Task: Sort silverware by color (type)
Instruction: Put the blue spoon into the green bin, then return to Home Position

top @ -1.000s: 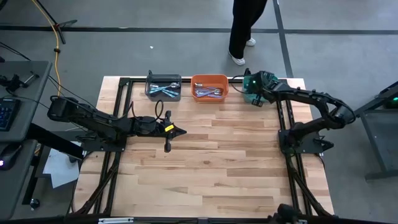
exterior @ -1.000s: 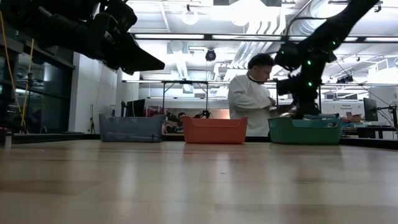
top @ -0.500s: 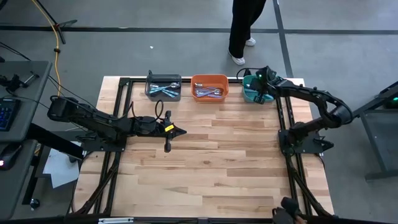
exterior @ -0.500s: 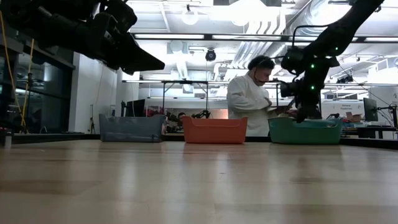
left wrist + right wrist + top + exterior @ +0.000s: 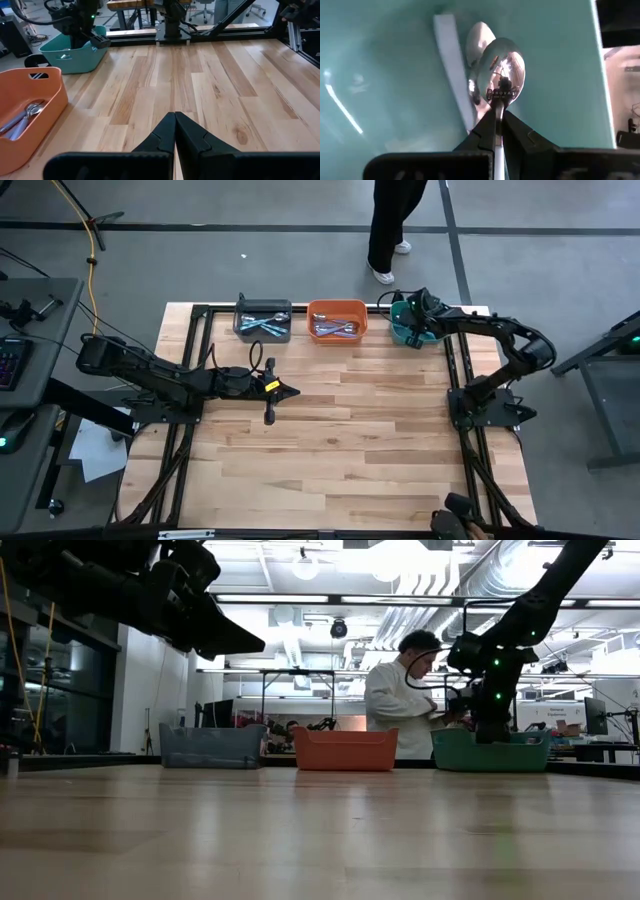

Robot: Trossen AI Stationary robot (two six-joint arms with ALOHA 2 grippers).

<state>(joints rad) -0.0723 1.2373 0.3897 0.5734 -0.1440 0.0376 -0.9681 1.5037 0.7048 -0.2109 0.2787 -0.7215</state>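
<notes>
My right gripper reaches down into the teal bin at the table's far right and is shut on a spoon, whose shiny bowl sticks out ahead of the fingers. A second spoon with a pale handle lies on the bin's floor beneath it. More spoons lie in the grey bin and the orange bin. My left gripper hangs shut and holding nothing above the table's left middle. My right gripper pinches the spoon's neck, just behind the bowl, between its two fingers. The fingers slant steeply down from above and lie along the spoon. The bowl points ahead into the teal bin, its back toward the camera. Whether it touches the bin's floor I cannot tell.
The three bins stand in a row along the table's far edge. Bare wood fills the middle and near part of the table. A person stands beyond the far edge, behind the orange and teal bins.
My right gripper has sunk lower into the teal bin and tipped more steeply down, still shut on the spoon.
</notes>
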